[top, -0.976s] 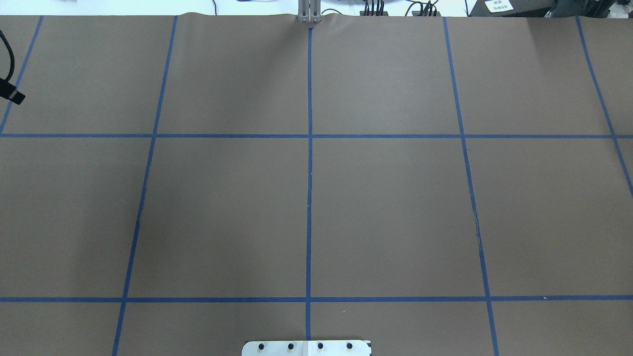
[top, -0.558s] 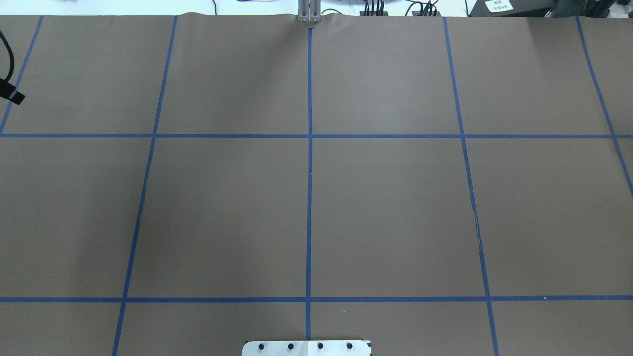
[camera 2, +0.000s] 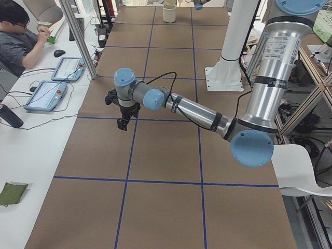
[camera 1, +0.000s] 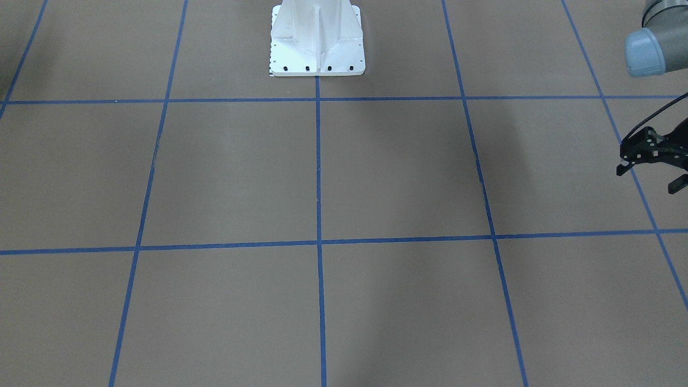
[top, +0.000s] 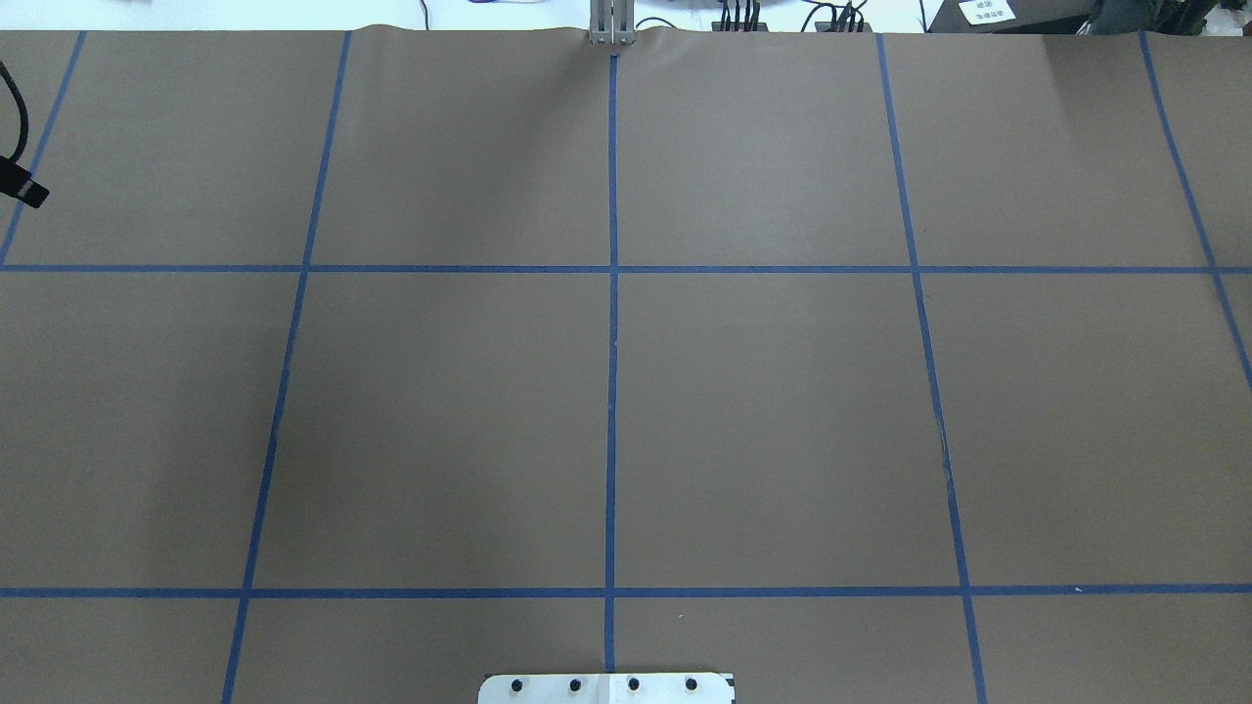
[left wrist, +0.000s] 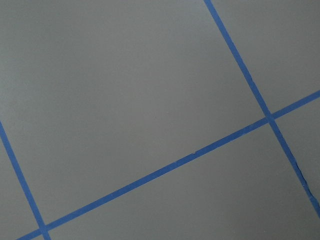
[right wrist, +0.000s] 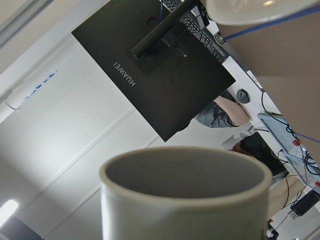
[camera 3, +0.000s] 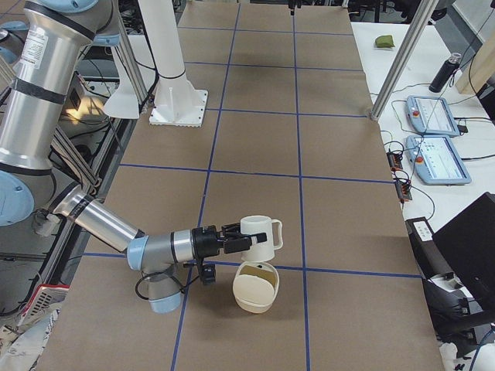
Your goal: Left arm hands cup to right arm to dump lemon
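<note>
Two pincers, well apart. Left pincer (camera 1: pixel 649 179): fingers spread, empty, hovering near the left end of the table (camera 1: pixel 376 172). Right pincer (camera 3: pixel 234 242): holding the cup (camera 3: pixel 261 232). Cup just beside cream bowl (camera 3: pixel 254 305), near the table's right end. Overhead view matches a second ago.

Left end effector (camera 1: pixel 646 180) fingers spread above table (camera 1: pixel 376 177).

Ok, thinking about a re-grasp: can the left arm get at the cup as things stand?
Probably not without a long reach: the cup is at the right claw, at the table's opposite end from the open left claw.
</note>
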You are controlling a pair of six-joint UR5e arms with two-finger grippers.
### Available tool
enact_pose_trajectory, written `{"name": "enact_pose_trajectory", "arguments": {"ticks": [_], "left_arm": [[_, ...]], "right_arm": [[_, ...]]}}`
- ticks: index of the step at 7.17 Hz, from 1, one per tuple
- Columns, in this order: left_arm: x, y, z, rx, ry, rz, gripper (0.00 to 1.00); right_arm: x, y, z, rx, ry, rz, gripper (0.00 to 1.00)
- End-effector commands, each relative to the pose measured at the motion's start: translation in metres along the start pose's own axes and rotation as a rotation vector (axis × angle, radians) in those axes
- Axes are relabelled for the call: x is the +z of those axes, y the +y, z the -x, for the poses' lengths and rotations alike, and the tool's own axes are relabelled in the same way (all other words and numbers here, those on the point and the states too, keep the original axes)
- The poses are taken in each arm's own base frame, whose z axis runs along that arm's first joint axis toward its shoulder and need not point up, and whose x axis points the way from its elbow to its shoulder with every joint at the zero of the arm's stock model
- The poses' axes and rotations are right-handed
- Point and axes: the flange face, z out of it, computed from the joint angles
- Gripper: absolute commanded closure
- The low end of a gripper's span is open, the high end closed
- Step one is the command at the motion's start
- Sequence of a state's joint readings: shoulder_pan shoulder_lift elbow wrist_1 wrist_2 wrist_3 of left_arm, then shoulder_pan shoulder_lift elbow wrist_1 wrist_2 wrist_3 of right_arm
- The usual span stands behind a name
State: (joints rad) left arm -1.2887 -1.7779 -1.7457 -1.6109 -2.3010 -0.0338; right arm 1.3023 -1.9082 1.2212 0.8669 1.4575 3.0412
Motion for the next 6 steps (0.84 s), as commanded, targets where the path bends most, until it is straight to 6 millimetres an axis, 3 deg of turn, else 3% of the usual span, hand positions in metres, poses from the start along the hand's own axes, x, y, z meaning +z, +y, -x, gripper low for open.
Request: {"name": "enact_pose_trajectory", "arguments": {"ticks": [1,2,6], "left_arm": [[0.0018,0.0002,0.0003,-0.001,0.001,0.004,0.0],[0.0018,0.0002,0.0004,-0.001,0.001,0.004,0.0],[0.0041,0.0007,0.0024,-0.005,0.0,0.008,0.0]], "right_arm": [[0.0056,0.0005,0.0049,0.174,-0.055,0.008,0.88],[0.008,0.0026,0.0052,0.227,-0.058,0.018,0.88],[0.0113,0.0058,0.0045,0.154,-0.053,0.026,0.89]]}}
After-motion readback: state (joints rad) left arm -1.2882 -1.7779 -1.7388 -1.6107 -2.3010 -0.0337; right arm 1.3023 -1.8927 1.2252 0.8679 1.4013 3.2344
